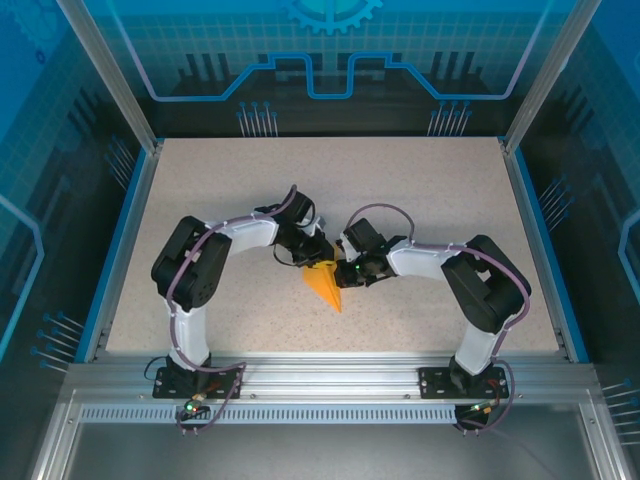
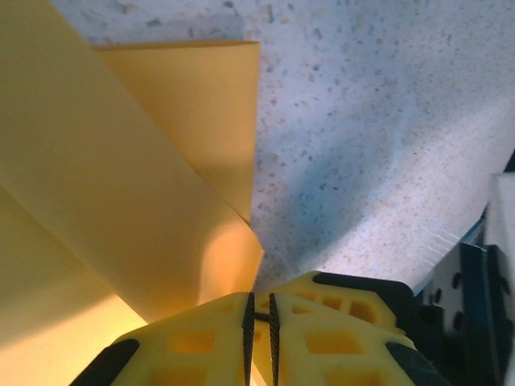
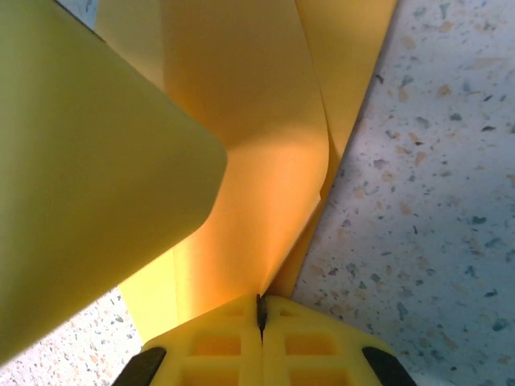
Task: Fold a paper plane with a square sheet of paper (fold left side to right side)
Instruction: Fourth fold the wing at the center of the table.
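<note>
Paper (image 1: 325,282), smooth orange, folded to a point over speckled tabletop (image 1: 420,190).

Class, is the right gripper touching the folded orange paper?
Touching. The right wrist view shows the folded orange paper pinched between the shut fingers of the right gripper.

A speckled beige tabletop (image 1: 200,200) lies between blue side rims (image 1: 120,250). An aluminium rail (image 1: 330,375) runs along its near edge, and a dark back panel (image 1: 330,60) with blue line patterns stands behind the far edge.
</note>
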You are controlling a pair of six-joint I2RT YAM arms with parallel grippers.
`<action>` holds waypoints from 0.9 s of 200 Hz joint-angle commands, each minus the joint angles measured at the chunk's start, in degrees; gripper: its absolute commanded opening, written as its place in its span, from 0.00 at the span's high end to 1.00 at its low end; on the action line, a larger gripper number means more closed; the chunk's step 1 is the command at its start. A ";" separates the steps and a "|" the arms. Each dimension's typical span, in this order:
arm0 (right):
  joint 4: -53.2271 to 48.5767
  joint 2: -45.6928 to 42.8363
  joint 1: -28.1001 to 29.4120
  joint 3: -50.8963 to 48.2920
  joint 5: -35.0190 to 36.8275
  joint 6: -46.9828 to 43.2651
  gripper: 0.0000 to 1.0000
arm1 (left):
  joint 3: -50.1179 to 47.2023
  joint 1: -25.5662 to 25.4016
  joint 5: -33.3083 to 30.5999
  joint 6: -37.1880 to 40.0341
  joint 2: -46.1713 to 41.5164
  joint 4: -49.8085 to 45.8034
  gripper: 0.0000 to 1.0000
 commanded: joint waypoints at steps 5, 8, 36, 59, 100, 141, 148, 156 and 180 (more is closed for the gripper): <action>-5.08 2.59 0.90 -0.29 1.54 -1.11 0.97 | 1.18 -0.13 -1.90 1.77 1.65 -2.01 0.83; -5.14 2.62 0.87 -0.28 1.53 -1.12 0.97 | 1.20 -0.12 -1.98 1.76 1.81 -2.00 0.83; -5.40 2.83 0.91 -0.12 1.56 -1.30 0.97 | 1.07 -0.12 -3.66 2.11 2.56 -2.48 0.84; -5.85 3.15 0.92 -0.01 1.53 -1.63 0.97 | 0.82 -0.09 -4.61 2.37 3.24 -2.70 0.84; -5.76 3.16 0.85 0.18 1.45 -1.74 0.97 | -1.01 -0.12 -5.49 2.09 4.48 -1.93 0.84; -5.62 3.01 0.77 0.78 1.35 -1.74 0.97 | -2.76 -0.13 -6.55 2.13 4.98 -1.51 0.85; -5.54 2.91 0.78 0.85 1.35 -1.80 0.97 | -2.98 -0.13 -6.82 2.20 5.02 -1.63 0.85; -5.54 2.98 0.74 0.91 1.34 -1.73 0.97 | -3.42 -0.11 -7.05 2.23 5.02 -1.68 0.85; -5.38 2.60 0.57 0.95 1.07 -1.74 0.96 | -4.57 -0.13 -7.68 2.29 4.71 -1.39 0.85</action>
